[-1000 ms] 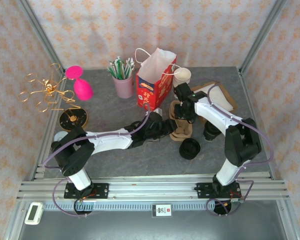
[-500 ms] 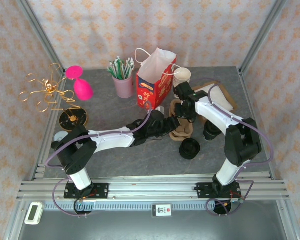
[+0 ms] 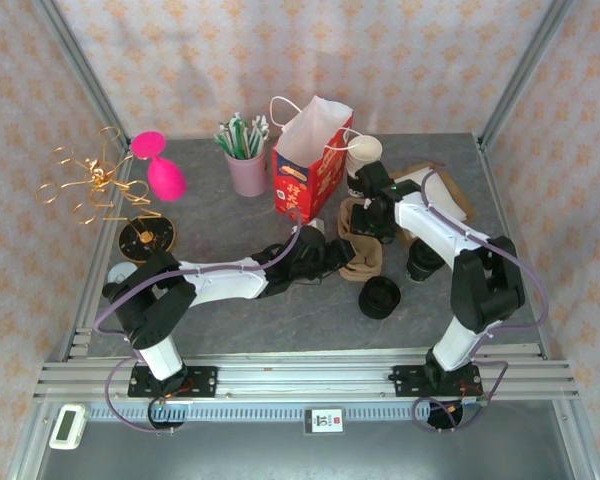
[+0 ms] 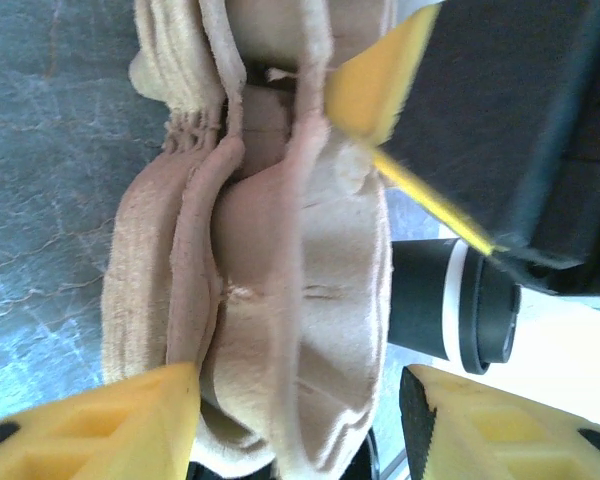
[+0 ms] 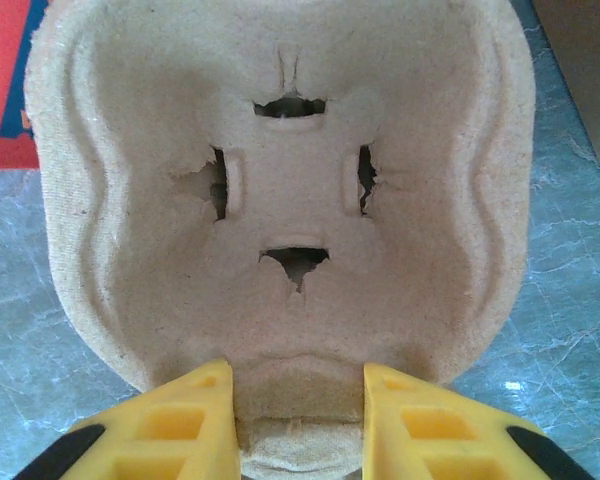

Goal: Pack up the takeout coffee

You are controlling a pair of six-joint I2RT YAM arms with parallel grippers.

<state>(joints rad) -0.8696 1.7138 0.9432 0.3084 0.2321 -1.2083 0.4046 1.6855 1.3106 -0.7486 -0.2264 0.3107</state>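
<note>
**Fig. Both claws at the carrier, in front of the bag**

The pulp carrier (image 3: 363,255) lies on the table (image 3: 230,320) just in front of the red bag (image 3: 310,155), off the bag's right corner and outside it. The bag stands upright with its mouth open.

The right gripper (image 3: 365,225) reaches in from the bag's right. In the right wrist view it (image 5: 298,375) pinches the near rim of the carrier (image 5: 290,200), one yellow finger on each side of the lip. The pulp face above the fingers has four slits around a central square. A strip of the bag (image 5: 0,80) shows past the carrier's far left corner.

The left gripper (image 3: 335,255) comes in from the bag's front left. In the left wrist view it (image 4: 295,385) is spread, with the end of the carrier (image 4: 280,280) between its fingers. One finger meets the pulp, and the other looks just clear of it. The carrier's walls appear here as nested layers.

A black-lidded cup (image 4: 450,310) lies just past the carrier, on the side away from the bag's front.
</note>
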